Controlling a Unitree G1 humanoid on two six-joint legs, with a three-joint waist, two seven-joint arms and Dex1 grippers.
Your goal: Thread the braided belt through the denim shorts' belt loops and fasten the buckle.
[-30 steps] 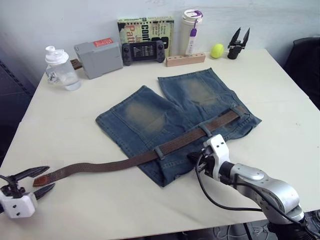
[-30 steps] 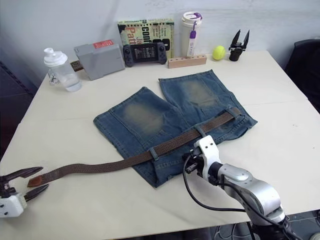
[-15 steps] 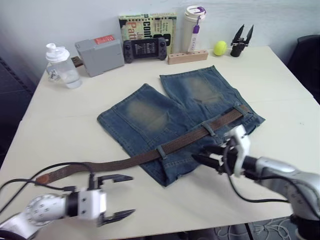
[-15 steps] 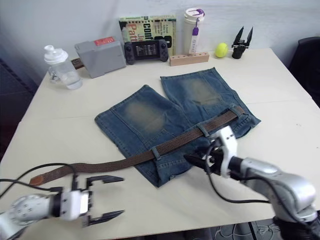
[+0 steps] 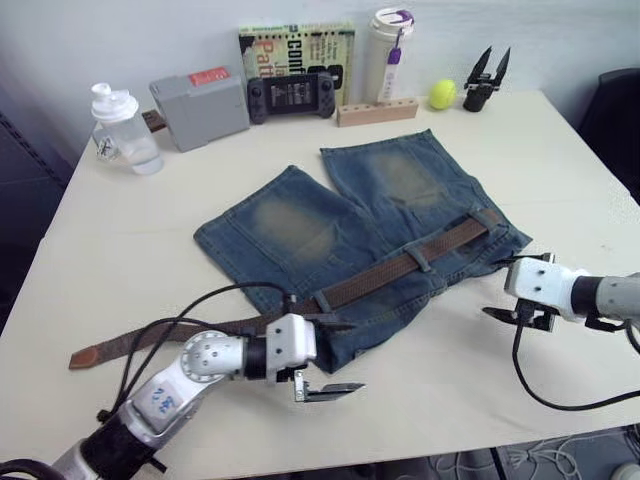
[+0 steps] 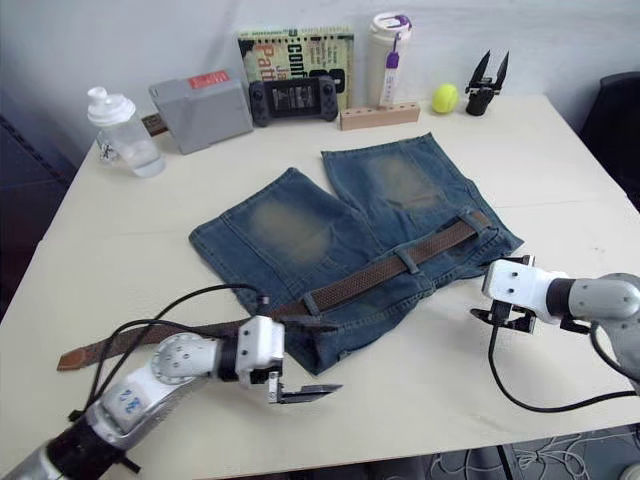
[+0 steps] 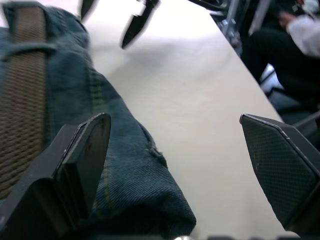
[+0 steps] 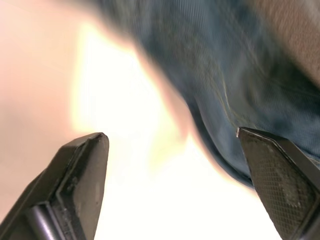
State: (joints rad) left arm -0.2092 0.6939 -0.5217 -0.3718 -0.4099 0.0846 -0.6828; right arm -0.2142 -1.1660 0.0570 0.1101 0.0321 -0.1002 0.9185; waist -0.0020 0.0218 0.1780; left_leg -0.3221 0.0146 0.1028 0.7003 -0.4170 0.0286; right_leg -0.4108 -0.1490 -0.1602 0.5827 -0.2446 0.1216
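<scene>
The denim shorts (image 5: 360, 225) lie flat on the tabletop (image 5: 140, 240). The braided belt (image 5: 400, 268) runs under three belt loops (image 5: 423, 255), its tan end (image 5: 88, 354) trailing left. The left pincer (image 5: 330, 355) gapes wide and empty at the waistband's corner. The right pincer (image 5: 503, 314), also wide apart and empty, hovers beside the shorts' right edge.

The left pincer (image 5: 330, 357) gapes at the denim shorts' (image 5: 340, 225) waistband corner; the braided belt (image 5: 300, 305) trails behind it.
</scene>
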